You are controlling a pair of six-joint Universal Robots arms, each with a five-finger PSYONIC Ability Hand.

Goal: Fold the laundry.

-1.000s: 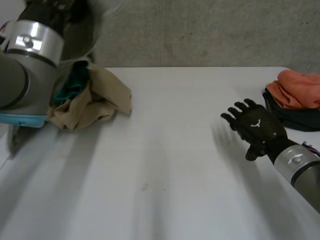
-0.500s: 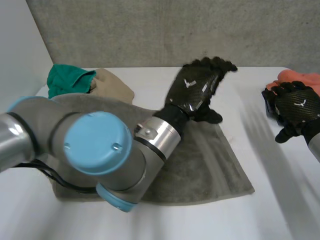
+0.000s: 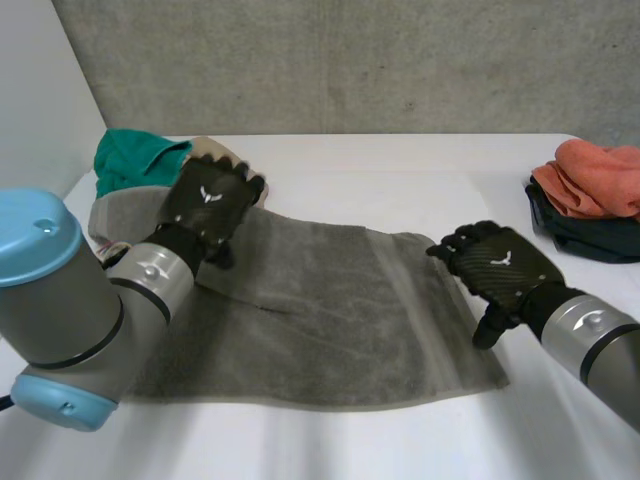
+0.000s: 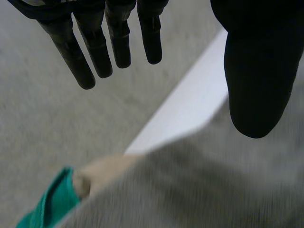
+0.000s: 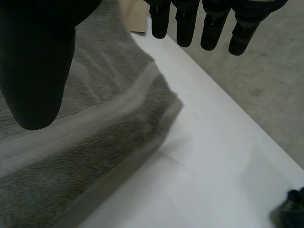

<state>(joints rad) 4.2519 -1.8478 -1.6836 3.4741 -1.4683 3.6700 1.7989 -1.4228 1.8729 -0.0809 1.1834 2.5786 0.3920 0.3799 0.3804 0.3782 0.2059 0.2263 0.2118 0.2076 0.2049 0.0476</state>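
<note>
A grey towel [image 3: 330, 310] lies spread across the middle of the table, with a low fold running through its left half. My left hand [image 3: 208, 205] hovers over the towel's far left part, fingers straight and apart, holding nothing. In the left wrist view its fingers [image 4: 97, 45] and thumb stand open above the grey towel [image 4: 199, 190]. My right hand [image 3: 495, 268] is over the towel's right edge, fingers relaxed and empty. In the right wrist view that hand's fingers [image 5: 209, 23] are spread above the towel's far right corner [image 5: 156, 95].
A beige cloth [image 3: 215, 155] and a green cloth [image 3: 135, 155] lie bunched at the table's far left. At the far right an orange cloth [image 3: 595, 175] rests on a dark one [image 3: 590, 240]. A concrete wall stands behind the table.
The grey towel has been brought out and spread on the table. My left hand let go of it and swung back to its far left part. My right hand came over to its right edge.
</note>
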